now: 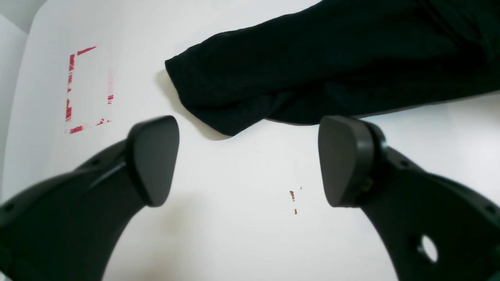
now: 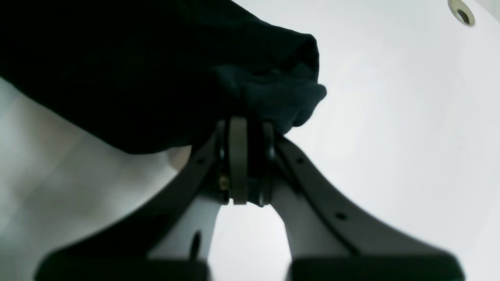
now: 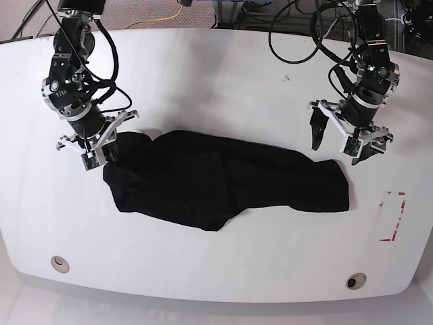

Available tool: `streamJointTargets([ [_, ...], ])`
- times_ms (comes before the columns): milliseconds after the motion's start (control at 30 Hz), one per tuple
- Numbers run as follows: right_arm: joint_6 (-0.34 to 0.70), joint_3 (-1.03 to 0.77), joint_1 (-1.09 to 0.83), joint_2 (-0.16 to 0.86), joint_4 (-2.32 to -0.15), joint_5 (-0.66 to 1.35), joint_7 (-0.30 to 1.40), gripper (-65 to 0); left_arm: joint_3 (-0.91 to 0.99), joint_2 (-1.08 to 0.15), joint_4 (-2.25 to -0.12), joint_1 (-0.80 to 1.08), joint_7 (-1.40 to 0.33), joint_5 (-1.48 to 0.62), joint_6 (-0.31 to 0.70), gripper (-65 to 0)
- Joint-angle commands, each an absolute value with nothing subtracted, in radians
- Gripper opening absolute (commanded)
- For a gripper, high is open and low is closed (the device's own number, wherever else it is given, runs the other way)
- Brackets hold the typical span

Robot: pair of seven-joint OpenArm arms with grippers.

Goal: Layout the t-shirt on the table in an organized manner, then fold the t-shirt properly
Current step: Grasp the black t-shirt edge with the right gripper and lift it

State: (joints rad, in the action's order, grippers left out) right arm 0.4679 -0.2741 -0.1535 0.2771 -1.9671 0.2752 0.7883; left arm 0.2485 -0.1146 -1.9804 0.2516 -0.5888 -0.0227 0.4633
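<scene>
Floppy t-shirt [image 3: 223,177] looks bunch-prone; right gripper [image 3: 107,152] pinches its 9 o'clock end, left gripper [image 3: 348,137] spread, grab 3 o'clock.

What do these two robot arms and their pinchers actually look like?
Both arms are black with loose black cables looping alongside. The left gripper has curved black jaws ending in broad, rounded matte pads. White bracket pieces sit at each wrist, as on the right gripper.
</scene>
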Motion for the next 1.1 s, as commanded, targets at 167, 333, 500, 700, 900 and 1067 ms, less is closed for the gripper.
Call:
streamJointTargets([
  [167, 0.46, -0.285, -0.129, 0.296, -2.035, 0.282, 0.81, -64.8, 0.251, -0.121, -2.002, 0.254, -0.573, -0.037, 0.463, -13.1],
  [333, 0.46, -0.282, -0.125, 0.292, -2.05, 0.281, 0.841, -64.6, 0.253, -0.121, -2.002, 0.253, -0.575, -0.037, 0.461, -13.1],
  [500, 0.459, -0.282, -0.129, 0.285, -2.066, 0.279, 0.877, -64.6, 0.252, -0.121, -1.999, 0.254, -0.572, -0.036, 0.46, -13.1],
  [700, 0.457, -0.279, -0.129, 0.268, -2.079, 0.276, 0.908, -64.5, 0.25, -0.121, -1.996, 0.253, -0.569, -0.036, 0.457, -12.9],
  [900, 0.458, -0.274, -0.097, 0.238, -2.077, 0.274, 0.921, -64.7, 0.25, -0.12, -1.991, 0.253, -0.572, -0.034, 0.459, -12.8],
  [1067, 0.458, -0.264, -0.057, 0.2, -2.068, 0.273, 0.914, -65.0, 0.248, -0.121, -1.985, 0.254, -0.575, -0.033, 0.461, -12.7],
])
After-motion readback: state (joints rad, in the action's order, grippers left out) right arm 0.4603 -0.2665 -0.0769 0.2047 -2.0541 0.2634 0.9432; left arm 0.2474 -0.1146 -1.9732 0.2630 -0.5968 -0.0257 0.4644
